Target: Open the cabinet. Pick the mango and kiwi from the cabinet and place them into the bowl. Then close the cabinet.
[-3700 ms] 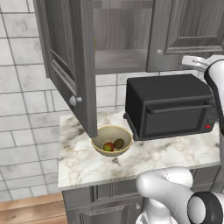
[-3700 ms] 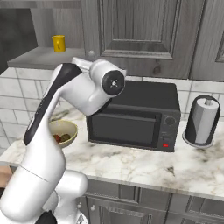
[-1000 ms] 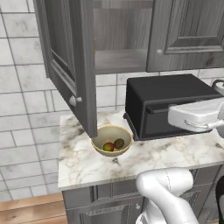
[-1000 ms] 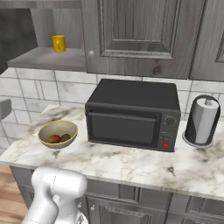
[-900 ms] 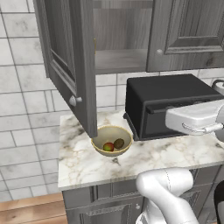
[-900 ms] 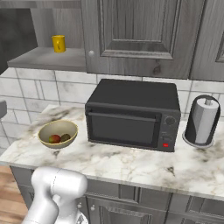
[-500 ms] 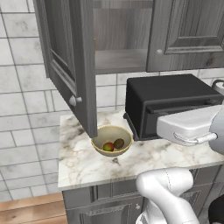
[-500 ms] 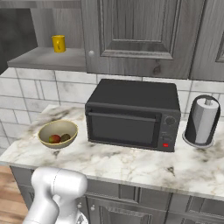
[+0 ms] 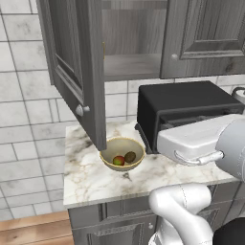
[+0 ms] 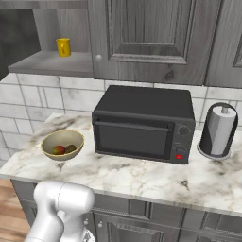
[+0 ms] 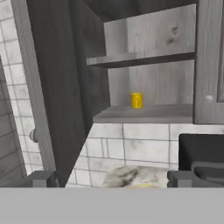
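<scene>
With both fruits lying in the bowl (image 9: 122, 153), the carrying part of the job looks finished. The mango (image 9: 118, 161) and the kiwi (image 9: 130, 156) sit touching, side by side on the cream inside; the right base view gives the same pairing, mango (image 10: 59, 150) left of kiwi (image 10: 70, 148). The bowl stands on the tabletop (image 9: 88, 179) near its left end, about midway between the back wall and the front edge and just beside the black toaster oven (image 9: 182, 110), below the cabinet's opening, to the right of the open door.

The cabinet (image 9: 134, 48) has its left door (image 9: 76, 72) swung wide, standing edge-on to the left of the bowl, knob (image 9: 80, 110) facing outward. Right door shut. Judged: the door hangs out because the shelf had to be reached; closing it is the one step left.

On the shelf (image 11: 144, 113) a small yellow cup (image 11: 136, 100) stands alone toward the back.

Tool (image 11: 111, 178): tips apart, wide, nothing between them. It is pulled back from the cabinet and looks along toward the opening, with the door's inner face at the left of the hand view. Likely posture for coming round the door's outer face to push it shut. Risk, as judged: low, the door's lower corner hangs well above the bowl's rim and to its left.

A paper towel roll (image 10: 218, 130) stands at the tabletop's right end, well apart.
</scene>
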Controlling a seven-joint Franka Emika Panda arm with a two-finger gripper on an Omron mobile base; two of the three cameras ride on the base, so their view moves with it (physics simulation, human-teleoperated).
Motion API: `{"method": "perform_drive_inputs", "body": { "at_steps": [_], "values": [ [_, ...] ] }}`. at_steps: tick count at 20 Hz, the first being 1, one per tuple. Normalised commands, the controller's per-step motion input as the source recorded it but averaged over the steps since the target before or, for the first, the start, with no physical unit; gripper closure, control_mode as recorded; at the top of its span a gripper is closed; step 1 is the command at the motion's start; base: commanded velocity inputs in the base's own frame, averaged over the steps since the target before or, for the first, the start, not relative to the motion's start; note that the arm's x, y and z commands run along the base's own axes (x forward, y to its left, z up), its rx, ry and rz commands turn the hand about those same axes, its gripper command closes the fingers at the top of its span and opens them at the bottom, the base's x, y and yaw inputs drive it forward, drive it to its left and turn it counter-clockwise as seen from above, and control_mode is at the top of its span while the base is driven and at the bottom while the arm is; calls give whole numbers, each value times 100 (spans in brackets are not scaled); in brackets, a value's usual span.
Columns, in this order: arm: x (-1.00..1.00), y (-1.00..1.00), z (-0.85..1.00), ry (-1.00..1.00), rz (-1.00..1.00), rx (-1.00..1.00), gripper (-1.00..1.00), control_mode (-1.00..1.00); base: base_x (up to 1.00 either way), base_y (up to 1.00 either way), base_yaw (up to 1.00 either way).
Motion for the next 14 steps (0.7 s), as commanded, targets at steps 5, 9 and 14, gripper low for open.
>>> {"method": "perform_drive_inputs", "body": {
  "at_steps": [5, 9, 14],
  "values": [
    [-7, 29, 0, -11, -4, -5, -100, -100, 0, 0, 0],
    [0, 25, 0, -7, -5, -3, -100, -100, 0, 0, 0],
    [0, 27, 0, -7, -8, -4, -100, -100, 0, 0, 0]
  ]
}}
